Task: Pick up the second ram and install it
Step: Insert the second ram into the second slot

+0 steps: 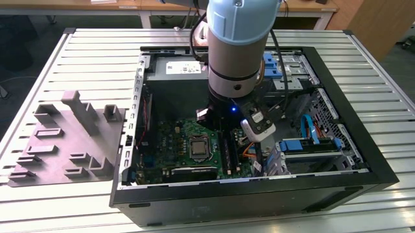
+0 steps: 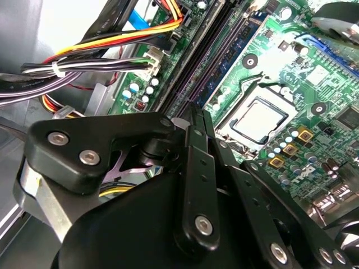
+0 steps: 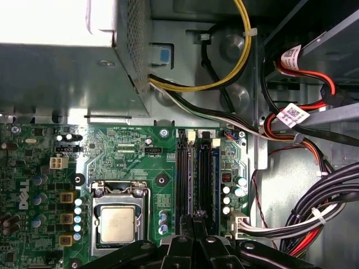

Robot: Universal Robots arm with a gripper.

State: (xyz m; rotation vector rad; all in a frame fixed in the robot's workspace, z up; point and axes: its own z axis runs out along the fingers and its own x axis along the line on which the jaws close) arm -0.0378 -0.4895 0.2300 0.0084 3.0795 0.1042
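My black metal hand (image 2: 196, 112) is closed, its fingertips together over the long black slots (image 2: 196, 56). The second ram (image 2: 229, 59), a thin blue-green board with flat black chips, stands in one slot.

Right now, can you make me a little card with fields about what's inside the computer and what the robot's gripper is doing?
Place: open computer case on a slatted metal table
Inside: green motherboard, processor, cable bundles
Ram stick: blue-green, standing in a motherboard slot
Gripper: looks shut, its tip close over the ram slots
Outside the case: grey parts holder, on the exterior view's left
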